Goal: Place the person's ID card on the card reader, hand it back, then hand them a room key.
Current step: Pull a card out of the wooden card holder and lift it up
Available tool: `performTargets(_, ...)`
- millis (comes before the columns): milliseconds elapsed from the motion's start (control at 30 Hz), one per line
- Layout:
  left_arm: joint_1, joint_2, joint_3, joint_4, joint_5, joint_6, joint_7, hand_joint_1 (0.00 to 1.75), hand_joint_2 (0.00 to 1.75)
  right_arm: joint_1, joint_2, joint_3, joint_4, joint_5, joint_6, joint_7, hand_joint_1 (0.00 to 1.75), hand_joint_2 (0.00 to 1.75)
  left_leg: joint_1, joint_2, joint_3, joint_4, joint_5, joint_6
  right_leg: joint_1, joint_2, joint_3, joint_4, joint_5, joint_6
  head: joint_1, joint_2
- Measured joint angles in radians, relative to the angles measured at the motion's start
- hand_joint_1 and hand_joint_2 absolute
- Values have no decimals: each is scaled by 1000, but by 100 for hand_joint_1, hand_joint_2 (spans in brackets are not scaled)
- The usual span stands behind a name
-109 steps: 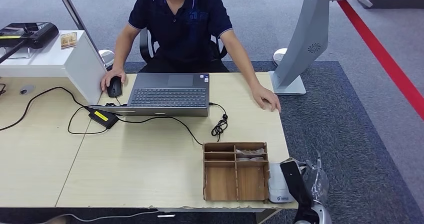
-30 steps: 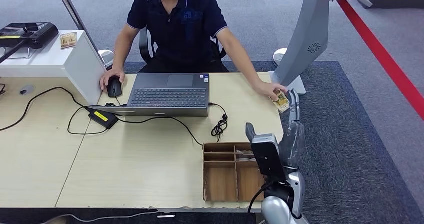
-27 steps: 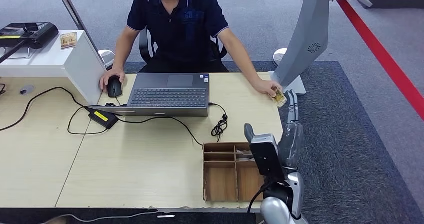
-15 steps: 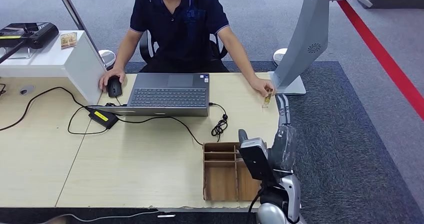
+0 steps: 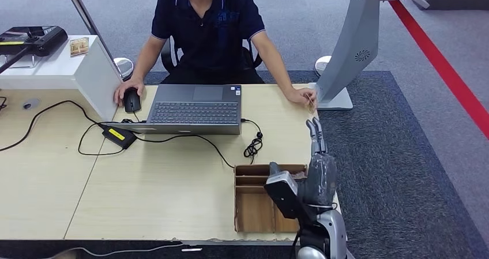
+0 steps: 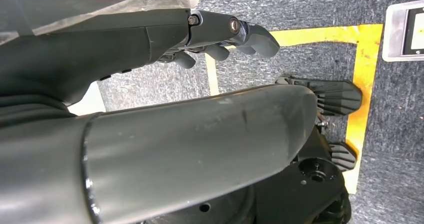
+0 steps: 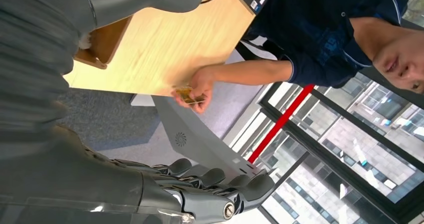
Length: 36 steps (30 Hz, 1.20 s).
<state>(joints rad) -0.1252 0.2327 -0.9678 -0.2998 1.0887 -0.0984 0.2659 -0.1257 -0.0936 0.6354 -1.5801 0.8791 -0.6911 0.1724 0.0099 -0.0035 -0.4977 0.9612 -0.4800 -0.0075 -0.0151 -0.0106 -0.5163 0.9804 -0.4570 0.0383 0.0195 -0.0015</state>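
Card point(image 7: 186, 95) in person's hand point(image 7: 197, 87)

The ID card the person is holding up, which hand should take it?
Probably the right hand: it is raised above the table's right end, fingers pointing toward the ID card in the person's hand. The left hand hangs over the floor.

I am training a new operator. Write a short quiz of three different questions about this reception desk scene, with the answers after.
1. True or false: the robot's right hand holds the small yellowish ID card.
2. Who holds the card? A) the person's hand B) the robot C) nobody
3. Fill in: the brown wooden compartment box lies nearest the robot's ____ hand.

Key: 1 false, the fingers are extended and empty; 2 A; 3 right.
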Motion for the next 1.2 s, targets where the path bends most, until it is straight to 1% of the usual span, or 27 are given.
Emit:
performTargets(300, 0, 0, 0, 0, 3, 2, 0, 0, 0, 13, -27, 53, 18, -13, 7, 27, 0, 175, 0, 0, 0, 0, 0, 0, 0, 0, 0, 0, 0, 0, 0, 0)
performTargets(667, 0, 0, 0, 0, 3, 5, 0, 0, 0, 15, -38, 128, 78, -34, 8, 37, 0, 175, 0, 0, 0, 0, 0, 0, 0, 0, 0, 0, 0, 0, 0, 0)
performTargets(867, 0, 0, 0, 0, 3, 5, 0, 0, 0, 15, -41, 148, 108, -37, 4, 50, 0, 175, 0, 0, 0, 0, 0, 0, 0, 0, 0, 0, 0, 0, 0, 0)
performTargets(1200, 0, 0, 0, 0, 3, 3, 0, 0, 0, 12, -50, 161, 151, 6, 0, 74, 0, 175, 0, 0, 0, 0, 0, 0, 0, 0, 0, 0, 0, 0, 0, 0)
